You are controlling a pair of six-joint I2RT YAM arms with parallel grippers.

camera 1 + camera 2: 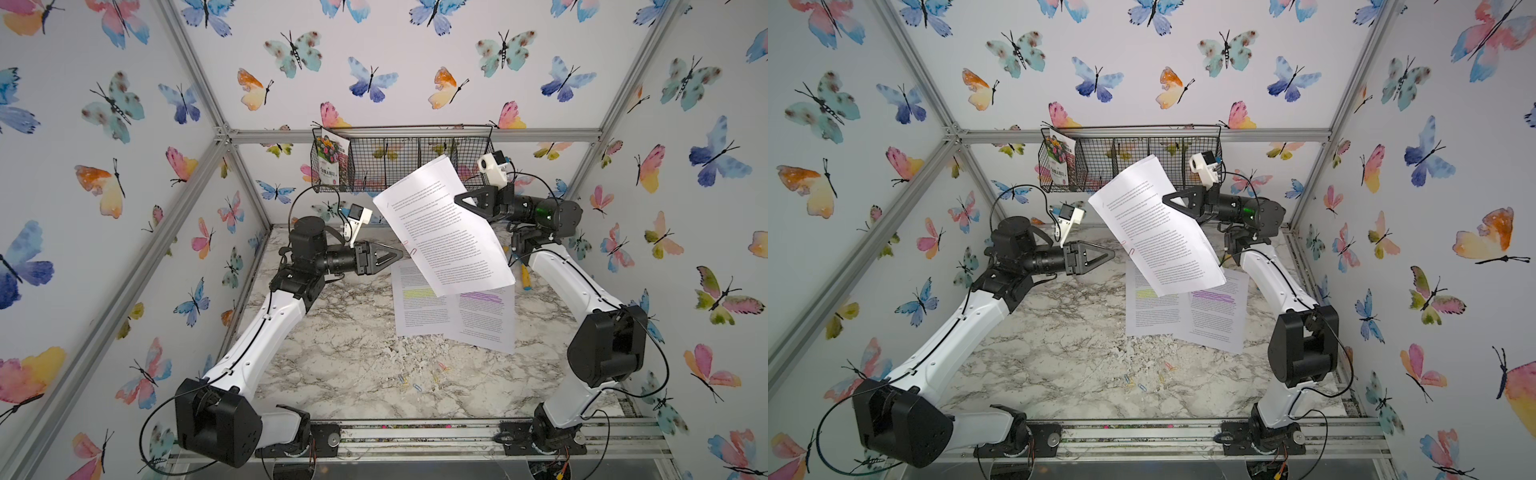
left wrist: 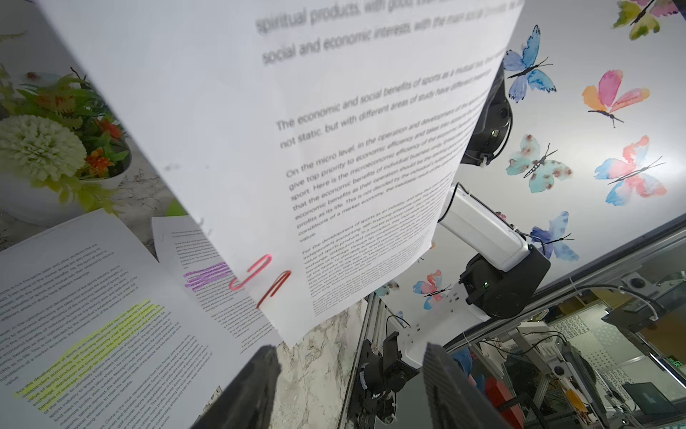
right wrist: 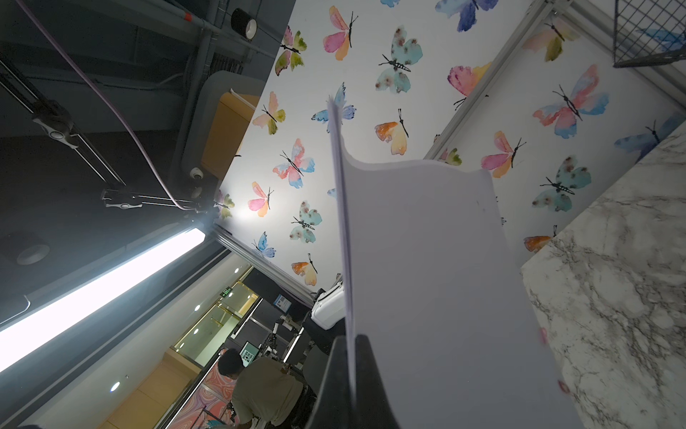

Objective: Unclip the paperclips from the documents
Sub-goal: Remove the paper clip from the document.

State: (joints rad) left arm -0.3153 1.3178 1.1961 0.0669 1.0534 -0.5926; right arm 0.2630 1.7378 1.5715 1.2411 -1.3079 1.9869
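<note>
My right gripper (image 1: 459, 199) (image 3: 350, 341) is shut on the right edge of the unhighlighted document (image 1: 440, 224) (image 2: 334, 148), holding it tilted in the air above the table. On this sheet's left edge sit a pink paperclip (image 2: 250, 272) and a red paperclip (image 2: 274, 289). My left gripper (image 1: 401, 252) (image 2: 350, 356) is open and holds nothing, its tips just left of those clips. The yellow-highlighted document (image 1: 415, 311) and the purple-highlighted document (image 1: 486, 320) lie flat on the marble table below. Several loose paperclips (image 1: 415, 384) lie toward the front.
A black wire basket (image 1: 399, 158) hangs on the back wall, with a flower seed packet (image 1: 330, 160) at its left end. An artificial flower pot (image 2: 44, 159) stands at the table's back. A yellow-handled object (image 1: 525, 278) lies by the right arm.
</note>
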